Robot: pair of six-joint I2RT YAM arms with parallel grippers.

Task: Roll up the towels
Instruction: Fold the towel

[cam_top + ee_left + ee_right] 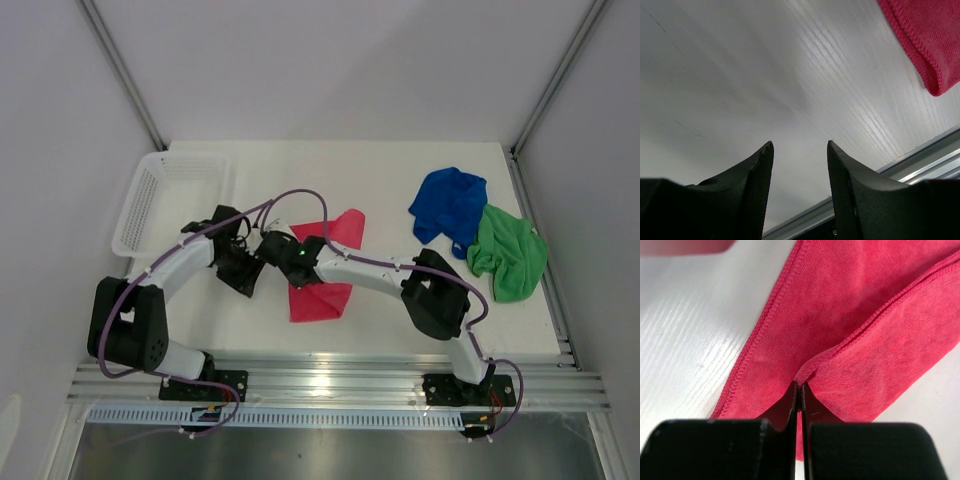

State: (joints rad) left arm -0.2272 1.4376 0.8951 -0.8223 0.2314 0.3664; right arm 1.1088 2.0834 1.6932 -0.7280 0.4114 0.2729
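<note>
The pink towel (322, 300) is pinkish red with matching hem stitching. The blue towel (450, 203) is royal blue, the green towel (508, 255) bright green. The basket (146, 205) is white mesh; the counter (330, 170) white, faintly wood-grained. The cables (297, 192) are purple.

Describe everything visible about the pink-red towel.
The pink-red towel is a soft, fuzzy cloth that looks like microfibre, with a stitched hem along its edges. It lies on the white table, near the middle and toward the front, folded over itself into a long, uneven band. The right gripper is shut on the hemmed edge of the upper layer, pinching a small fold. The left gripper stands open beside it and does not touch it.
</note>
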